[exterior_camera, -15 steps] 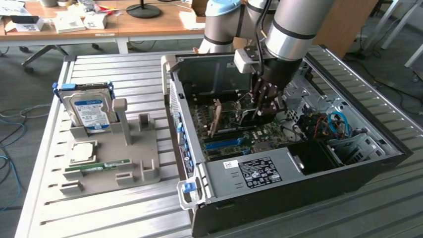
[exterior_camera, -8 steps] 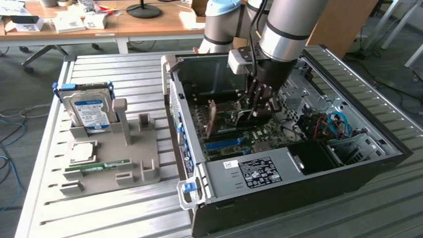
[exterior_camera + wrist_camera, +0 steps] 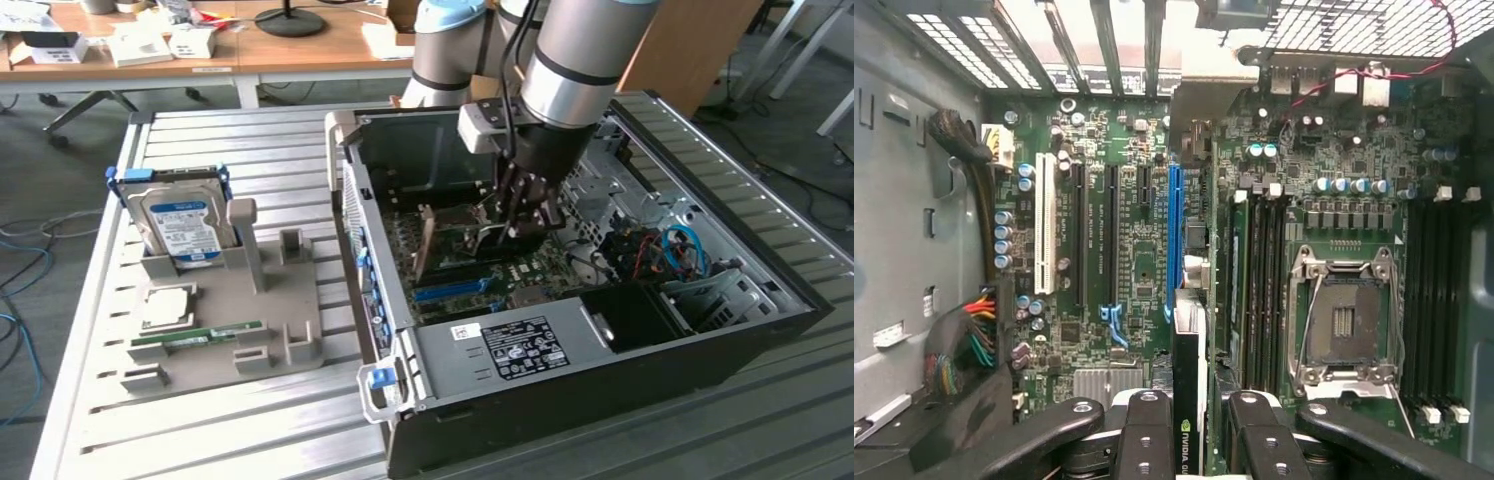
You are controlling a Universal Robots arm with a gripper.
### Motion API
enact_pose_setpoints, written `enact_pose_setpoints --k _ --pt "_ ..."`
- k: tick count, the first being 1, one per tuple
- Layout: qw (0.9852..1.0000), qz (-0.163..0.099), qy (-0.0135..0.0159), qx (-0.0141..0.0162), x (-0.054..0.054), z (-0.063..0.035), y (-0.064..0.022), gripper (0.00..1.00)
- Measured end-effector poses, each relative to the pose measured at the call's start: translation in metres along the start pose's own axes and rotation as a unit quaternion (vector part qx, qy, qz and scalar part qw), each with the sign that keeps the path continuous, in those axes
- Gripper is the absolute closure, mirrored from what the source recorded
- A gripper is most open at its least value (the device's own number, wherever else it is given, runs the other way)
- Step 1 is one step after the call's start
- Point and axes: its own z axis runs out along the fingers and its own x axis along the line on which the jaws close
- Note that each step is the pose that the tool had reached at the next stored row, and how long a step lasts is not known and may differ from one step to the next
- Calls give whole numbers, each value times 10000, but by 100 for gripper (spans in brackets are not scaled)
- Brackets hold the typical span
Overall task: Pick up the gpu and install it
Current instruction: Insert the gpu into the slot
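inside the open computer case (image 3: 601,400), on the slatted metal table (image 3: 200,440), we find the arm (image 3: 581,60) reaching down from above with the gripper (image 3: 521,215) low over the motherboard (image 3: 534,270). from the exterior view we note the gpu (image 3: 447,245) standing upright on its long edge, a brownish board, held at its upper part and sitting toward the exterior view's left of the gripper; its lower edge is close over the blue slot (image 3: 454,290), and we cannot tell whether it touches. the same view gives us the grey tray (image 3: 287,300) well apart on the exterior view's left, carrying a hard drive (image 3: 180,220) with a blue label stood on end, a square processor chip (image 3: 167,305) and a green ram stick (image 3: 200,335) lying flat. the wrist view gives us what the exterior cannot: the gripper (image 3: 1199,425) looks straight down, its black fingers (image 3: 1149,430) on either side of the gpu (image 3: 1189,380), seen here edge-on as a thin dark strip with green lettering. the jaws are closed partway, no wider than the slim card asks, and they have hold of it. the card's edge runs parallel to the long blue slot (image 3: 1174,240) and just beside it. further off on the motherboard (image 3: 1134,250) we log a white slot (image 3: 1040,235), black memory slots (image 3: 1264,280) and the bare cpu socket (image 3: 1344,320) with its metal frame.
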Motion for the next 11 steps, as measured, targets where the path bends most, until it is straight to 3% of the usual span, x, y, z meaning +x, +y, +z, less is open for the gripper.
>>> enact_pose_setpoints --k 6,11 --pt "10000 1 0 0 4 80 -1 74" --pt "10000 1 3 0 5 83 23 74"
